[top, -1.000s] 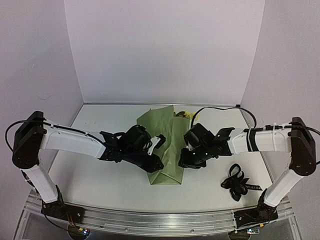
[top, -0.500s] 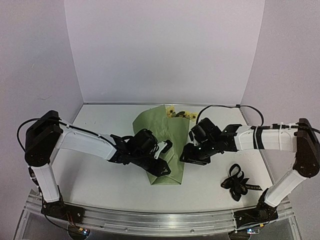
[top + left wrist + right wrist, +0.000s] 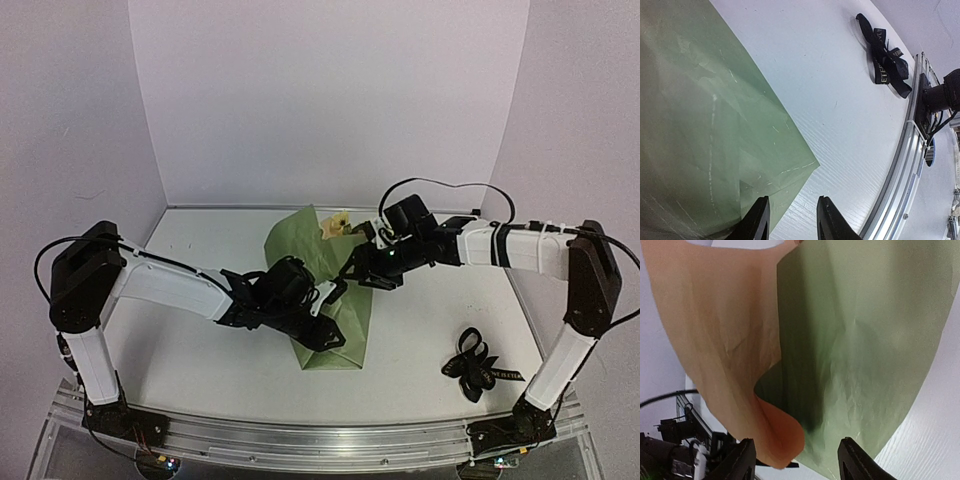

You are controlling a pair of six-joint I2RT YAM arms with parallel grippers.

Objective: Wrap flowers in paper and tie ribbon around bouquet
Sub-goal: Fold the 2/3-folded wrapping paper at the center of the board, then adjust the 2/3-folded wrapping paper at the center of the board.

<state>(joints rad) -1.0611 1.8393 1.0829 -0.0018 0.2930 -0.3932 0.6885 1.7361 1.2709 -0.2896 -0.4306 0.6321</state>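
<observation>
- At table centre: paper (image 3: 325, 290) lies folded over, olive face up, and hides most of the flowers (image 3: 338, 222). Only a few yellow blooms show past its far rim. Stems hidden.
- R wrist view: filled by paper, tan face curling beside olive face. No flowers visible there.
- Ribbon (image 3: 476, 367): bunched on table (image 3: 200, 360) at near right, well apart from paper. Lettering too small to read.
- L arm: stretched low from left across paper. Left gripper (image 3: 791, 201) points twd paper's near corner, jaws apart, bare table betw. them, nothing held.
- R arm: reaches in from right, wrist over paper's far-right flap. Right gripper (image 3: 797, 441) has jaws wide apart, not clamped. Contact w/ paper: can't tell.
</observation>
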